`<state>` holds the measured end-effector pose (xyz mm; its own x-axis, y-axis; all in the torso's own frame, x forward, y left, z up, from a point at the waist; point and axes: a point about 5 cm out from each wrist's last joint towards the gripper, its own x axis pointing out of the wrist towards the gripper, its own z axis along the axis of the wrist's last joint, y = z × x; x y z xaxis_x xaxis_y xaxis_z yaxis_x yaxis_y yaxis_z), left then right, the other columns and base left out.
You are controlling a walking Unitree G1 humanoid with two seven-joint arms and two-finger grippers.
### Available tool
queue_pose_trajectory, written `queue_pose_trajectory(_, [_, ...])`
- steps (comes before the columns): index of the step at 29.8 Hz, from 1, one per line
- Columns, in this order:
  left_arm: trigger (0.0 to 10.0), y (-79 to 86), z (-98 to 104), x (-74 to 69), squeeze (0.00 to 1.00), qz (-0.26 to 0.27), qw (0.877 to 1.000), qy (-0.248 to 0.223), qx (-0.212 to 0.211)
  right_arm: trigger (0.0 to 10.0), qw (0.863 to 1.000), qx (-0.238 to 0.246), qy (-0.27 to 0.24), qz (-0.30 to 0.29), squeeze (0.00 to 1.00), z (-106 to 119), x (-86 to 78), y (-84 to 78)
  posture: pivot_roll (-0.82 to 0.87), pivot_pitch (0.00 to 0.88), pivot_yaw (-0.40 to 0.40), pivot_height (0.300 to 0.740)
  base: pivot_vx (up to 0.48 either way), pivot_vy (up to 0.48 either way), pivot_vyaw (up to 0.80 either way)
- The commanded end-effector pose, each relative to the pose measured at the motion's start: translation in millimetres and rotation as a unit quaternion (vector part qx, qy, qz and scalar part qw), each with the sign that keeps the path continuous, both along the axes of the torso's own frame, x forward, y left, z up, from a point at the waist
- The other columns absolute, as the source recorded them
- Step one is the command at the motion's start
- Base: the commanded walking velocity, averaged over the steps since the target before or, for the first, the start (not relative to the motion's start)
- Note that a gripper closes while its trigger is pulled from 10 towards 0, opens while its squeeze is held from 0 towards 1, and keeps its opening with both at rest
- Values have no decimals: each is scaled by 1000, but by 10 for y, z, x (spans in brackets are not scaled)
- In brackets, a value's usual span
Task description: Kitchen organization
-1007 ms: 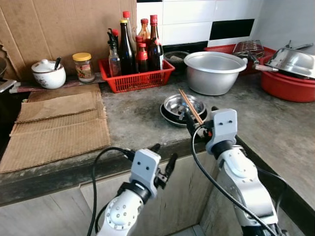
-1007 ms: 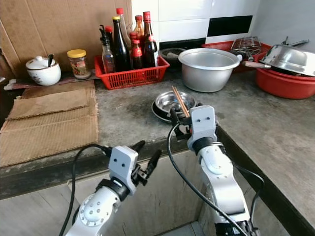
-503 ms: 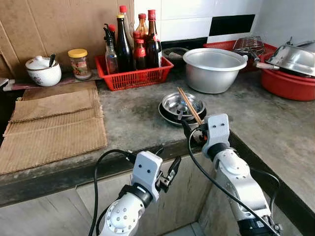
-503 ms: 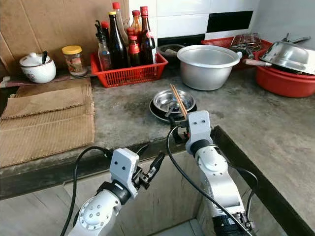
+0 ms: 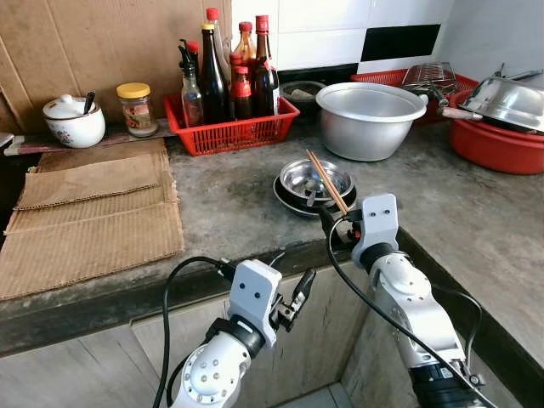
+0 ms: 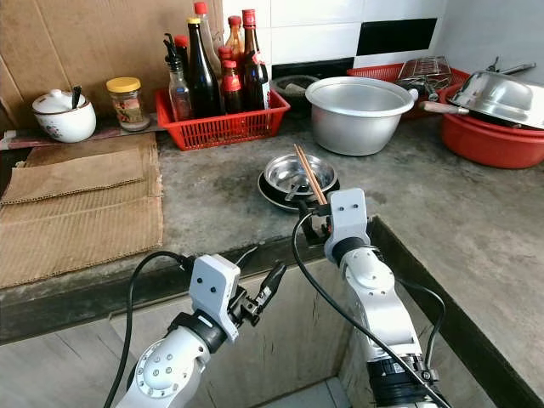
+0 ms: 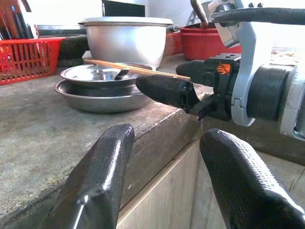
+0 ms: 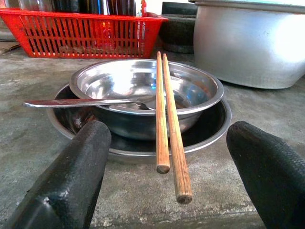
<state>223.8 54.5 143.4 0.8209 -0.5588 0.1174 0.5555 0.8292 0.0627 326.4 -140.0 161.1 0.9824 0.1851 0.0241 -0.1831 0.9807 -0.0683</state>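
Since half a second ago, little change: the right end effector (image 5: 333, 223) sits a touch lower and closer to the edge of the grey concrete desk (image 5: 229, 204); the left end effector (image 5: 289, 289) hangs about where it was, just above desk-top height, out in front of the desk edge. Bowls, chopsticks and spoon lie as before.

Right end effector: black fingers (image 8: 71, 176) spread wide, gripping nothing. It is level with the desk lip, pointing at the stacked shallow steel bowls (image 5: 316, 185). The pair of wooden chopsticks (image 5: 328, 183) rests across the rim of the upper bowl, its near ends jutting out past the lower bowl toward the end effector. In the right wrist view those tips (image 8: 171, 181) lie between the two fingers but clear of both. A steel spoon (image 8: 86, 102) lies across the upper bowl, handle out to one side.

Left end effector: fingers (image 7: 95, 176) parted, empty, just above desk-top height, in front of the edge and well apart from the bowls.

Behind the bowls: large aluminium pot (image 5: 368, 123). Toward the robot's left of it, a red plastic basket of sauce bottles (image 5: 234, 127). Further left, a yellow-lidded glass jar (image 5: 136, 109) and a white lidded ceramic pot (image 5: 75, 124). Brown corrugated cardboard sheets (image 5: 89, 217) lie flat on the desk's left part. Red plastic basin with a steel lid (image 5: 497, 127) at far right.
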Motion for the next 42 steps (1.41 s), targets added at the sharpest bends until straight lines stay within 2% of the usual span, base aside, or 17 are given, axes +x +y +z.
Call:
queue_pose_trajectory(1, [10000,1,49,-12,0,-2,1000,-8,-4,10000,1000,-5,-7,-2,0,41,39,-30,24,20,-44,740,0,0,0])
queue_pose_trajectory(5, [10000,3,37,-12,0,-2,1000,-7,-2,10000,1000,-5,-9,-5,0,46,59,-45,22,16,-41,740,0,0,0])
queue_pose_trajectory(6, [10000,2,36,-12,0,-2,1000,-7,-2,9490,1000,-5,-9,-6,0,45,62,-49,22,16,-41,740,0,0,0])
queue_pose_trajectory(7, [10000,2,35,-10,0,-2,1000,-7,-1,8275,1000,-5,-8,-7,0,43,67,-52,21,12,-41,740,0,0,0])
queue_pose_trajectory(8, [10000,1,33,-10,0,-2,1000,-7,-1,5569,1000,-4,-7,-7,0,36,67,-53,21,11,-38,740,0,0,0])
queue_pose_trajectory(9, [10000,0,31,-10,0,-2,1000,-7,-1,5569,1000,-3,-7,-7,0,32,68,-53,21,11,-38,740,0,0,0])
queue_pose_trajectory(10, [10000,-4,35,-8,0,-2,1000,-8,-2,2314,1000,-3,-6,-8,0,29,68,-57,21,8,-40,740,0,0,0])
queue_pose_trajectory(11, [10000,-6,39,-6,0,-2,1000,-8,-2,2314,1000,-2,-6,-9,0,27,69,-59,22,8,-41,740,0,0,0])
queue_pose_trajectory(12, [10000,-8,42,-1,0,-2,1000,-9,-2,0,1000,-2,-7,-10,0,26,72,-64,22,8,-41,740,0,0,0])
queue_pose_trajectory(33, [10000,-2,63,36,0,5,1000,-8,-9,0,1000,-2,-16,-16,0,49,84,-88,23,2,-37,740,0,0,0])
queue_pose_trajectory(38, [10000,11,42,29,0,7,1000,-5,-7,0,1000,5,-19,-18,0,63,72,-84,23,5,-35,740,0,0,0])
queue_pose_trajectory(42, [10000,16,41,36,0,9,1000,-6,-3,0,998,29,-44,-24,0,154,38,-85,24,6,-36,740,0,0,0])
